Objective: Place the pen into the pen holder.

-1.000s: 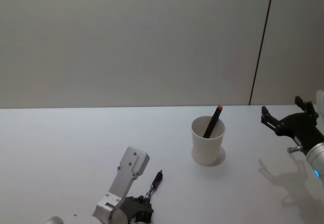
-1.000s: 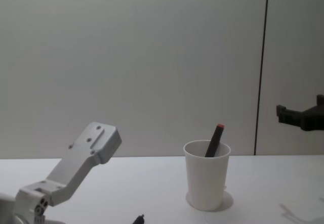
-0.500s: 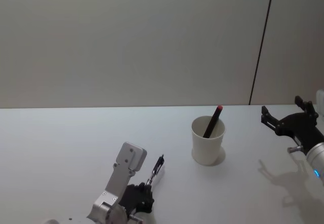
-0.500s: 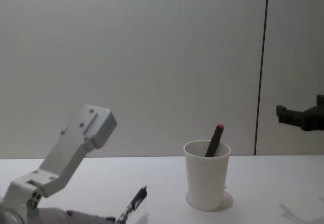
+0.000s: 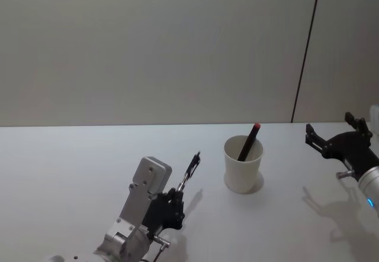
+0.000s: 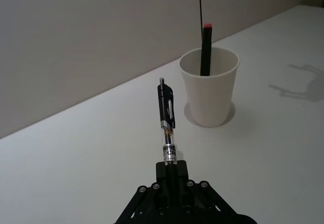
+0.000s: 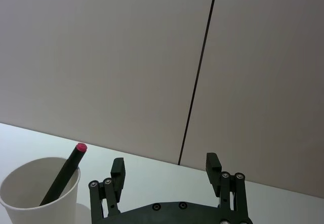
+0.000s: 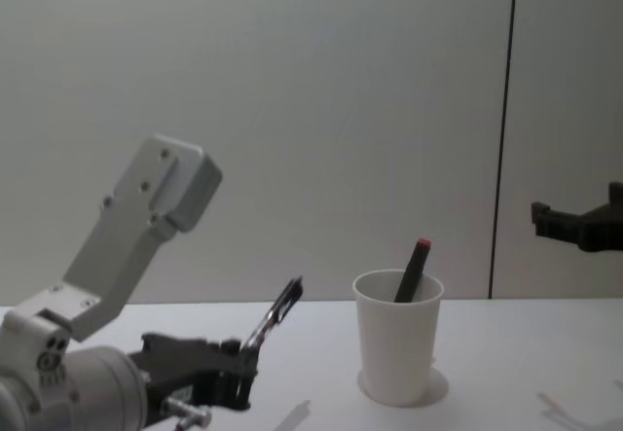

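Left gripper (image 6: 171, 172): nearest the robot, low over the table (image 5: 71, 167), left of the cup; its black fingers were pinched shut around the lower barrel of the pen.
Pen (image 6: 166, 123): a slim click pen with a clear barrel, printed label, black clip and plunger, held off the table, slanting up and towards the cup.
Grip risk: the hold was at one end of a smooth plastic barrel, so the long free end could probably swivel or slip in the fingers if the wrist turned quickly.
Pen holder (image 5: 243, 166): a white paper cup, tapered with a rolled rim, upright on the matte white table, right of the pen and apart from it.
Cup risk: thin paper and light (likely to slide or tip), so a pen tip catching the rim or wall could knock it over.
Marker (image 5: 250, 141): a dark stick with a red cap already leaned inside the cup against its far-right rim; the incoming pen might strike it and jam.
Right gripper (image 7: 165, 164): raised off the table to the right of the cup, well clear, black fingers spread wide and empty.
Wall (image 5: 148, 49): plain pale panels behind the table, one dark vertical seam.
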